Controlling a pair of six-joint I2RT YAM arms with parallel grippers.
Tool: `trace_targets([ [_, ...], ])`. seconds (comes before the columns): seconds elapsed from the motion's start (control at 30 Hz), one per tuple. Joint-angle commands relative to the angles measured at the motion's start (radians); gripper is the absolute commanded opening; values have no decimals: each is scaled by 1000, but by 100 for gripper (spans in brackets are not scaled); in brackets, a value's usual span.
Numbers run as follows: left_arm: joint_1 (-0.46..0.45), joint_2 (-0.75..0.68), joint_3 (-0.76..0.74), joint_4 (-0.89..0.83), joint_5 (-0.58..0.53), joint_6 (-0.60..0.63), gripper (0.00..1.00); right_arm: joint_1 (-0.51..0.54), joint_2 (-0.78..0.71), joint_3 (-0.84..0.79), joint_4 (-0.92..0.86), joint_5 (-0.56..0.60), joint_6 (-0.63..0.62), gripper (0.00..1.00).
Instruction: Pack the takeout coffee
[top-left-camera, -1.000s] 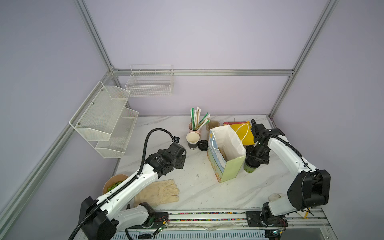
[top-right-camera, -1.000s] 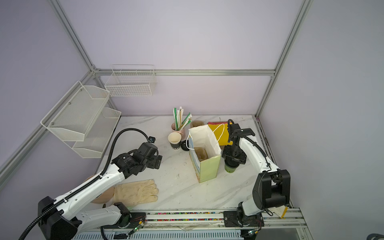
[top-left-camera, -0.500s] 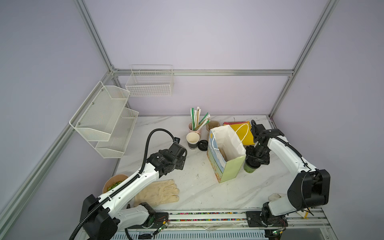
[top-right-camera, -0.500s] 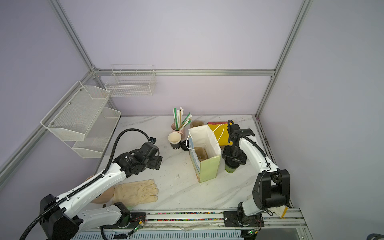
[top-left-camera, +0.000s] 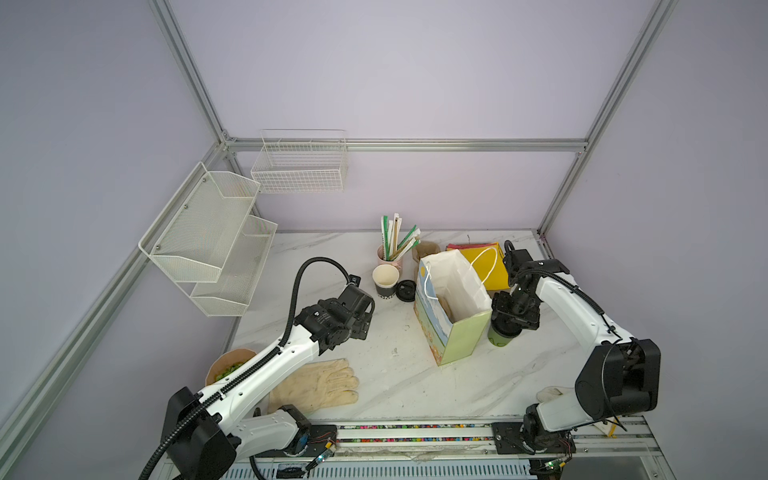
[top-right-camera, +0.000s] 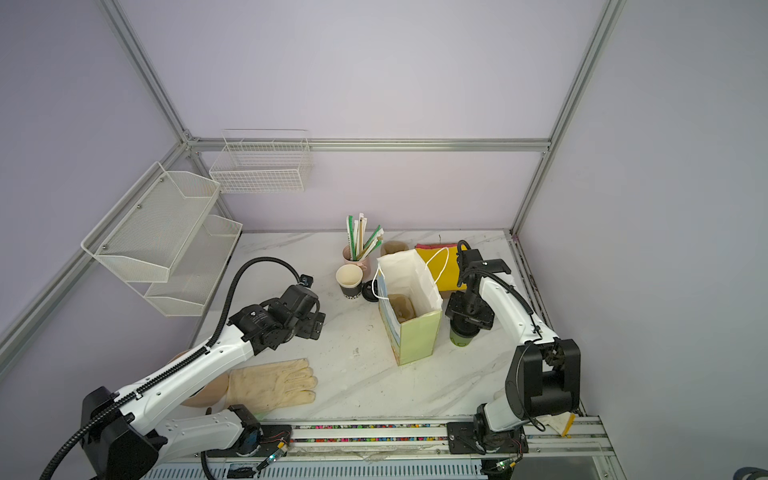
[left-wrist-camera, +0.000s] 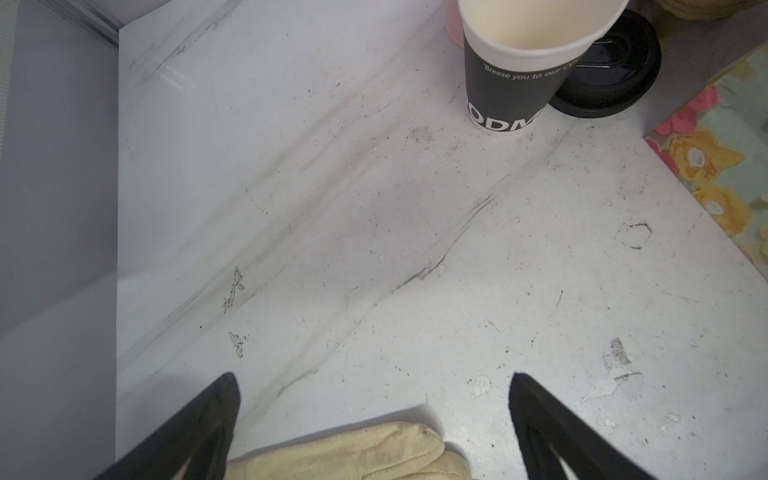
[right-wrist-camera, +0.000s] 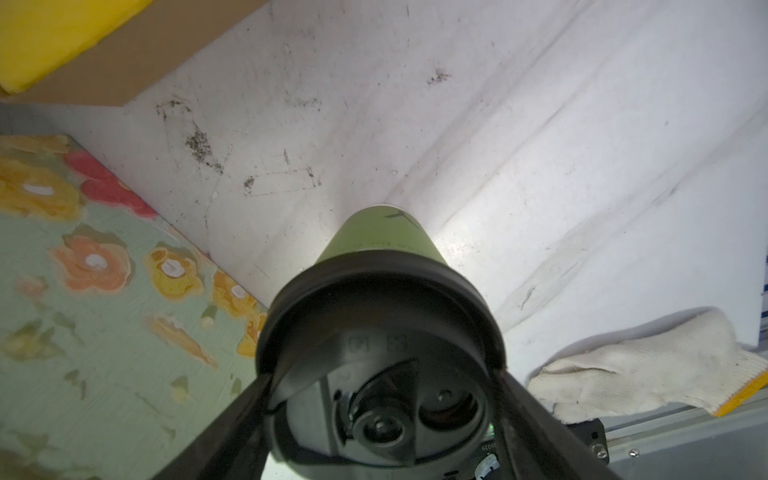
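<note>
The takeout coffee (top-left-camera: 500, 337) (top-right-camera: 461, 338) is a light green paper cup (right-wrist-camera: 380, 245) with a black lid. It stands upright just right of the open paper bag (top-left-camera: 465, 338) (top-right-camera: 417, 336). My right gripper (top-left-camera: 505, 322) (right-wrist-camera: 382, 374) comes down over it from above. One finger is at each side of the lid's rim, but it is not yet shut on the cup. The cup's base touches the table. My left gripper (top-left-camera: 359, 328) (left-wrist-camera: 372, 378) hovers open over bare marble, holding nothing, with the fingertips of a tan glove (left-wrist-camera: 353, 453) under it.
A black paper cup (top-left-camera: 385, 282) (left-wrist-camera: 515, 83), a loose black lid (top-left-camera: 405, 290) and a pink cup of straws (top-left-camera: 390, 253) stand behind the bag's left side. A yellow pad (top-left-camera: 490, 266) lies behind the right gripper. The tan glove (top-left-camera: 320, 384) and a bowl (top-left-camera: 230, 365) are at the front left. A white glove (right-wrist-camera: 644, 374) lies front right.
The left gripper has barely moved. The right gripper stays at the coffee's lid, and the cup has not visibly moved.
</note>
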Motion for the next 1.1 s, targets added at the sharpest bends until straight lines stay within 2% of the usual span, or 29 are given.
trace_targets([
  [0.0, 6, -1, 53, 3, 1, 5, 100, -5, -15, -14, -4, -3, -7, 81],
  [0.33, 6, 10, 56, -1, 4, 6, 100, -6, -30, -10, -14, -18, 0, 73],
  [0.57, 6, 17, 60, -4, 10, 8, 100, -6, -71, 6, -41, -16, 29, 73],
  [0.93, 6, 13, 65, -4, 19, 9, 100, -5, -181, 164, -98, 52, 13, 73],
  [1.07, 6, 13, 66, -4, 22, 8, 100, -4, -192, 288, -145, 91, 14, 73],
])
